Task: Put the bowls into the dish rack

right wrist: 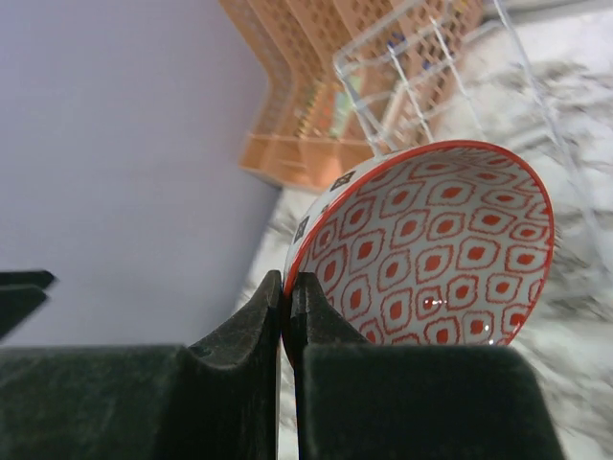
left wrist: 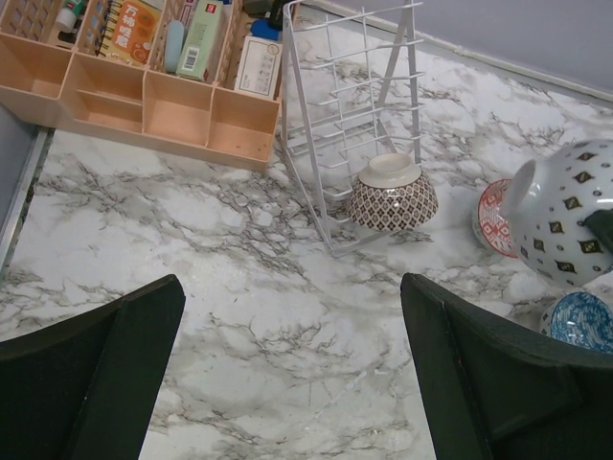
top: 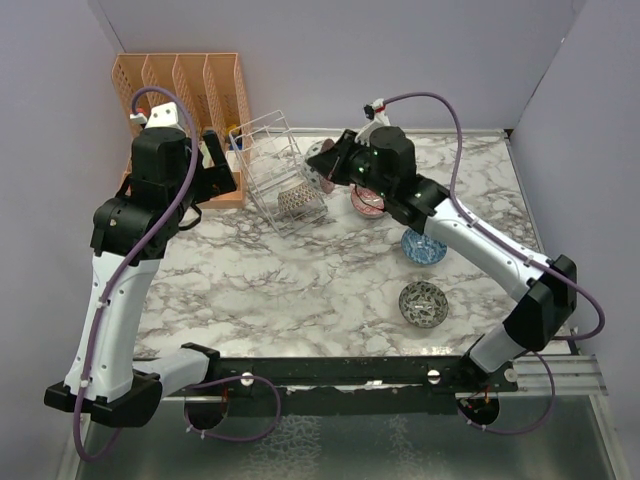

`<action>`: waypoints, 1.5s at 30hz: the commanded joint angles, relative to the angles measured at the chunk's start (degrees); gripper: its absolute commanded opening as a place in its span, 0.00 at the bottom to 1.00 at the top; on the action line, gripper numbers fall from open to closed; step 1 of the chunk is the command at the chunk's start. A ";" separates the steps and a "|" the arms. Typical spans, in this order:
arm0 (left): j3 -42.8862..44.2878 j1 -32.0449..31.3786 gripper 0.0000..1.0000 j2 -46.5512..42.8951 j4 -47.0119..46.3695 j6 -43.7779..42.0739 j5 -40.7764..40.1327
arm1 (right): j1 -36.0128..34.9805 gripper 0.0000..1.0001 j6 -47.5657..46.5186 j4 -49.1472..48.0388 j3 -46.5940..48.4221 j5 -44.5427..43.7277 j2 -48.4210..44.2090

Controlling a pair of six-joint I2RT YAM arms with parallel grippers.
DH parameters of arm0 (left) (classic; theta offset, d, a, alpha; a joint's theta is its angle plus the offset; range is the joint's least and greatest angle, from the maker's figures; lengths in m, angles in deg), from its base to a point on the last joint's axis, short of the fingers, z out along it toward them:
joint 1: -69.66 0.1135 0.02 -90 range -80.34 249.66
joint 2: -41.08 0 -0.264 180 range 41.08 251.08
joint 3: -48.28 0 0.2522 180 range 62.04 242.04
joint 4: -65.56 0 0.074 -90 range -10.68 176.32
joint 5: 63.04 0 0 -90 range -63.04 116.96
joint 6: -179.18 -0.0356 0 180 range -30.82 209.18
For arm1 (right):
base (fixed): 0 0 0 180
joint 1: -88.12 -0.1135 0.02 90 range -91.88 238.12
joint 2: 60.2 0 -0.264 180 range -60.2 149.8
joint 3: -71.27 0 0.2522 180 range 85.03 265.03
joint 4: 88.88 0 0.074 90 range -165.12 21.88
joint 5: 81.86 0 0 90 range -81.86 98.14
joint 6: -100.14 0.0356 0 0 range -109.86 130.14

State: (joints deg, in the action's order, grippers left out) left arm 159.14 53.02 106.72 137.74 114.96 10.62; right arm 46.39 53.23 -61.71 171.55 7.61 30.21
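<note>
My right gripper (right wrist: 285,287) is shut on the rim of a reddish-pink bowl (right wrist: 431,249) and holds it tilted in the air just right of the wire dish rack (top: 268,165); from the left wrist view its white, diamond-dotted outside (left wrist: 570,206) shows. A brown bowl (top: 297,200) sits on its side in the rack's near end (left wrist: 391,192). A second reddish-pink bowl (top: 368,203), a blue bowl (top: 423,246) and a dark grey-green bowl (top: 423,303) lie on the table. My left gripper (left wrist: 292,374) is open and empty, above the marble left of the rack (left wrist: 345,105).
A peach slotted organiser (top: 190,90) with small items stands at the back left, touching the rack's left side. Purple walls close in the left, back and right. The marble table top (top: 300,290) reaches to the arms' base rail.
</note>
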 commanded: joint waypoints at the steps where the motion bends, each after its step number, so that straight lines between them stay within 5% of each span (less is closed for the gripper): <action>1: 1.73 -0.29 0.99 -1.20 0.19 0.59 1.82 | 0.34 0.01 10.33 -35.04 -6.38 1.78 1.11; 5: 2.06 -0.27 0.99 -1.35 0.79 0.72 2.25 | 0.34 0.01 12.84 -52.81 -7.54 0.07 7.10; 14: 1.62 -0.23 0.99 -2.24 1.63 0.55 3.14 | -1.61 0.01 23.63 -74.63 -7.33 -9.13 20.05; 27: -1.64 -0.40 0.99 -2.98 1.17 0.80 5.26 | -6.04 0.01 28.76 -80.54 -3.81 -23.29 31.68; 45: -4.88 -0.41 0.99 -3.55 1.20 0.86 6.13 | -6.09 0.01 34.34 -82.87 -6.38 -27.39 37.22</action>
State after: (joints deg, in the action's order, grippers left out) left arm 154.90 53.02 104.36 138.61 115.49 15.61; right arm 40.55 85.09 -140.94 165.30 -17.85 66.14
